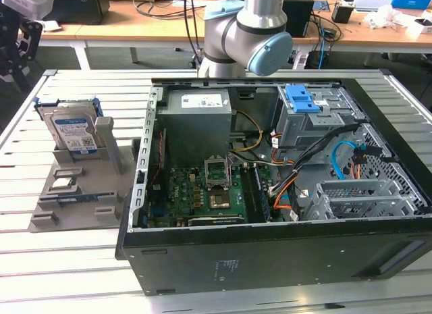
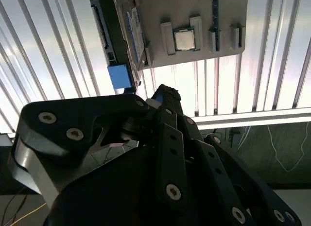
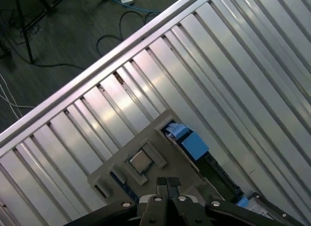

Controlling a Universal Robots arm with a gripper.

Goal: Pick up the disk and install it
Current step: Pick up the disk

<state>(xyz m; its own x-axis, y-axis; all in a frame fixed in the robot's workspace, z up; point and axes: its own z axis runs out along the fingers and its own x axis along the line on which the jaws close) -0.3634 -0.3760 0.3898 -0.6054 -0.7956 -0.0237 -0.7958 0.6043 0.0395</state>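
The disk [image 1: 74,130] stands upright on its edge in a grey holder [image 1: 101,192] on the slatted table, at the exterior view's left. It is silver-grey, with a blue-and-white label and blue side rails. In the first wrist view the disk [image 3: 194,144] shows edge-on with a blue rail, and my gripper [image 3: 166,181] hovers over the holder, its two fingertips pressed together with nothing between them. The gripper is apart from the disk. In the second wrist view the gripper's black body [image 2: 165,153] is in front, with the disk [image 2: 121,39] beyond it.
An open computer case [image 1: 202,260] fills the middle of the table, with a motherboard [image 1: 202,189], a grey power supply box [image 1: 196,125] and a drive cage with a blue bracket [image 1: 302,98]. A square chip [image 3: 141,160] lies on the holder. My arm's joint [image 1: 246,30] rises behind the case.
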